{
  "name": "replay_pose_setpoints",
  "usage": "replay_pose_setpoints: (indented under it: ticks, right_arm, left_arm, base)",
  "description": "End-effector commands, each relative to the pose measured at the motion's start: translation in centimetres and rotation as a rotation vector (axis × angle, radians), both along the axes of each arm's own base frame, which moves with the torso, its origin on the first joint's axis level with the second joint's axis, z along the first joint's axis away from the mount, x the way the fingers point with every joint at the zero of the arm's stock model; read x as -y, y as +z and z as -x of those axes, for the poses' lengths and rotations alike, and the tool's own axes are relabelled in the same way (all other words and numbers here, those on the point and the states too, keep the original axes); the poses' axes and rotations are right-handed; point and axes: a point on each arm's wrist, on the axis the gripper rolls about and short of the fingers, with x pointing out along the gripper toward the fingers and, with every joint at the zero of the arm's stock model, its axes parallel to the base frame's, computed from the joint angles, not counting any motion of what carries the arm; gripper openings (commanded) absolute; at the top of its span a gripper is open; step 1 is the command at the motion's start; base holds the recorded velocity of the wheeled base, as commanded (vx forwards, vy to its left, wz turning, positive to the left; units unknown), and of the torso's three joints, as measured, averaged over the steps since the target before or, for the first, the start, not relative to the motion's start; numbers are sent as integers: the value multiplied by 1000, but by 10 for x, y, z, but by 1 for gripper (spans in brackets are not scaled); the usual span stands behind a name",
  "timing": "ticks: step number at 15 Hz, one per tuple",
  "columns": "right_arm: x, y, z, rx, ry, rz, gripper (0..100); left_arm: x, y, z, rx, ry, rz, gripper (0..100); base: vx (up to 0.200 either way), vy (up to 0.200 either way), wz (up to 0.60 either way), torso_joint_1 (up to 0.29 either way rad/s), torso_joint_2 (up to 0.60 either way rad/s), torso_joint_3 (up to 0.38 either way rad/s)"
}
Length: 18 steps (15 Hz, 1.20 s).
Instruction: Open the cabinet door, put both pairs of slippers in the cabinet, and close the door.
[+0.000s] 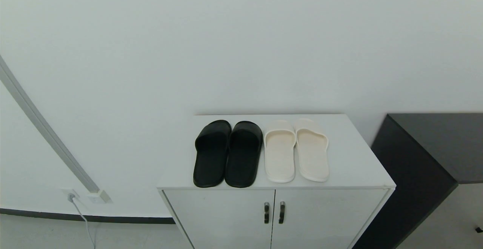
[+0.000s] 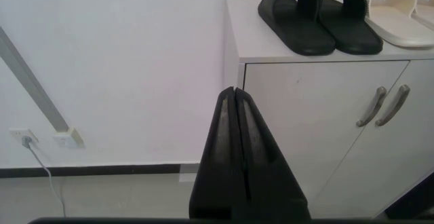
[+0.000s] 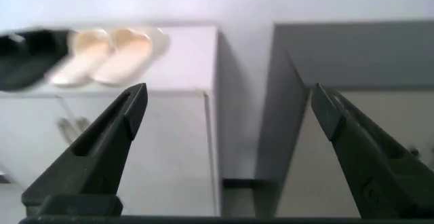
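The left jaws were pressed fully together and held nothing. The right jaws stood wide apart, also with nothing between them. Both were well apart from the white cabinet (image 1: 351,154), short of its front.

In the lower middle of the head view the two doors were shut. The left door handle (image 1: 266,212) and the right door handle (image 1: 281,212) stood upright, just beside each other at the centre seam. The long axis of each handle ran up and down, so I judge that jaws must close on it from the sides. The left arm seemed to face the door front more directly, while the right arm looked along the cabinet's side, next to the dark grey unit (image 1: 415,162). Which arm was nearer, I cannot tell. The left jaws would first have to open.

Farther back, on the cabinet top, the black slippers (image 1: 227,152) lay at the centre of the frame. The cream slippers (image 1: 296,150) lay just beside them to the right. All had heels near the front edge and toes toward the wall (image 1: 241,45).
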Motion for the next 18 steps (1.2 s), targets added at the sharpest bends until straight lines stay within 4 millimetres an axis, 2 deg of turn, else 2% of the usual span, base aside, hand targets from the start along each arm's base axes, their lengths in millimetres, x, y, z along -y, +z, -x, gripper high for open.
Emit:
replay_pose_setpoints:
  ticks: [1, 4, 6, 8, 10, 13, 14, 15, 18]
  right_arm:
    - [-2, 25, -39, -251, 104, -2, 100]
    - [-7, 25, -76, -391, 218, -7, 100]
    - [-23, 28, -118, -437, 294, 1, 100]
    - [-57, 33, -152, -417, 335, 23, 100]
    - [-106, 42, -174, -407, 358, 0, 100]
    - [-168, 42, -205, -419, 355, -3, 100]
    - [-171, 41, -207, -421, 353, -2, 100]
    - [-193, 37, -230, -411, 319, -2, 100]
    - [-216, 32, -255, -393, 236, 3, 100]
  left_arm:
    - [0, 0, 0, -1, 3, 0, 0]
    - [0, 0, 0, -1, 1, 0, 0]
    - [0, 0, 0, -1, 1, -2, 0]
    - [0, 0, 0, -1, 3, 0, 0]
    - [0, 0, 0, -1, 1, -2, 0]
    - [0, 0, 0, -1, 1, 0, 0]
    - [0, 0, 0, -1, 1, 0, 0]
    - [0, 0, 0, -1, 1, 0, 0]
    - [0, 0, 0, -1, 1, 0, 0]
  base:
    - [0, 0, 0, 0, 0, 0]
    - [0, 0, 0, 0, 0, 0]
    - [0, 0, 0, 0, 0, 0]
    - [0, 0, 0, 0, 0, 0]
    - [0, 0, 0, 0, 0, 0]
    - [0, 0, 0, 0, 0, 0]
    - [0, 0, 0, 0, 0, 0]
    - [0, 0, 0, 0, 0, 0]
    - [0, 0, 0, 0, 0, 0]
